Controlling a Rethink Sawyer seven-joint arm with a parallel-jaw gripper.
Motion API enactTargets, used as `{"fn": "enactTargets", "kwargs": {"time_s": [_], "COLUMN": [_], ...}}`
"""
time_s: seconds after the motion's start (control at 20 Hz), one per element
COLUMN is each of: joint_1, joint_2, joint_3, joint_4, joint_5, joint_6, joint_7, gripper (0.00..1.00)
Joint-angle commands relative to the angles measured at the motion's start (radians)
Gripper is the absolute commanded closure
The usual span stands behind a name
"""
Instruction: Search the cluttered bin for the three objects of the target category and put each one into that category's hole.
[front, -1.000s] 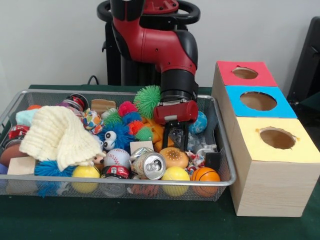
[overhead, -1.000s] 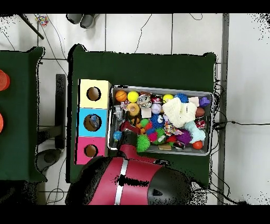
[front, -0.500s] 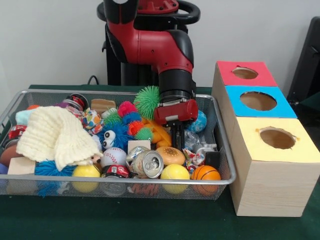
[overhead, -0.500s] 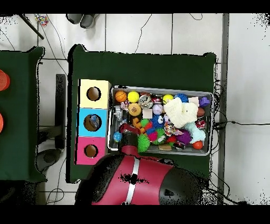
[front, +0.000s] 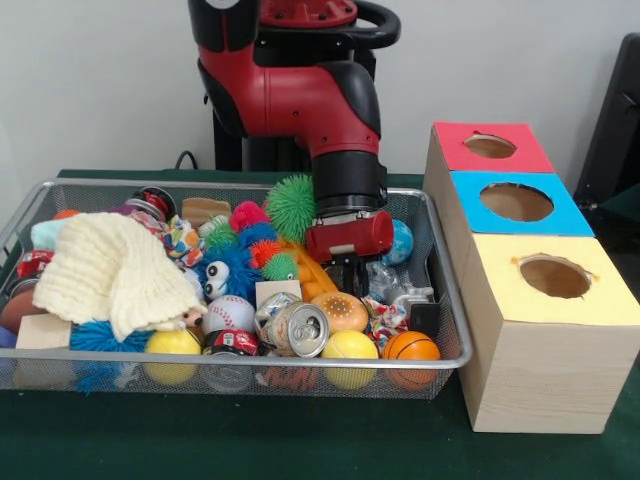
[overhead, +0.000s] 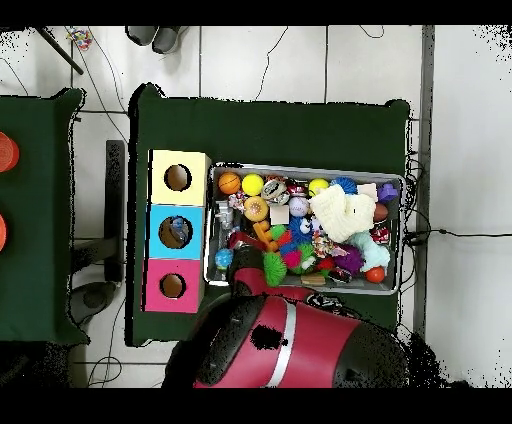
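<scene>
A red and black arm (front: 300, 95) is reaching down into a wire bin (front: 440, 300) packed with toys, on a green table (front: 300, 450). Its gripper (front: 348, 280) is sitting low among the clutter near the bin's right side, just behind a burger toy (front: 341, 311) and beside a crumpled clear wrapper (front: 385, 280); its fingers are buried between objects, so I cannot tell how far they are parted or whether they are holding anything. A green spiky ball (front: 293, 203) is lying just left of the wrist, with an orange toy (front: 312, 272) below it. Along the bin's front edge, a soda can (front: 300, 328) is lying on its side, with a baseball (front: 233, 313) to its left, a yellow ball (front: 350, 347) and a small basketball (front: 411, 348) to its right. A cream knitted hat (front: 115, 270) is covering the left part of the bin. To the right of the bin, three boxes are standing in a row touching each other, each with a round hole on top: a yellow box (front: 550, 330) nearest, a blue box (front: 515, 203) in the middle, a red box (front: 488, 146) farthest. In the overhead view, something is showing inside the blue box's hole (overhead: 175, 231), while the arm's bulk (overhead: 290, 345) is hiding part of the bin's adjacent edge.
</scene>
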Motion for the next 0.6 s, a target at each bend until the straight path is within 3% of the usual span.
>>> {"fn": "enactTargets", "kwargs": {"time_s": [0.05,0.15,0.25,0.4,0.6], "joint_1": [-0.076,-0.095,-0.16,-0.208,-0.178], "joint_2": [0.018,-0.112,-0.236,-0.267,-0.287], "joint_3": [0.074,0.071,0.117,0.159,0.142], "joint_4": [0.085,0.099,0.062,-0.049,-0.154], "joint_5": [-0.051,-0.028,-0.035,-0.005,0.027], "joint_6": [0.472,0.523,0.669,0.817,0.974], "joint_7": [0.07,0.062,0.02,-0.039,-0.077], "gripper": [1.0,1.0,1.0,1.0,1.0]}}
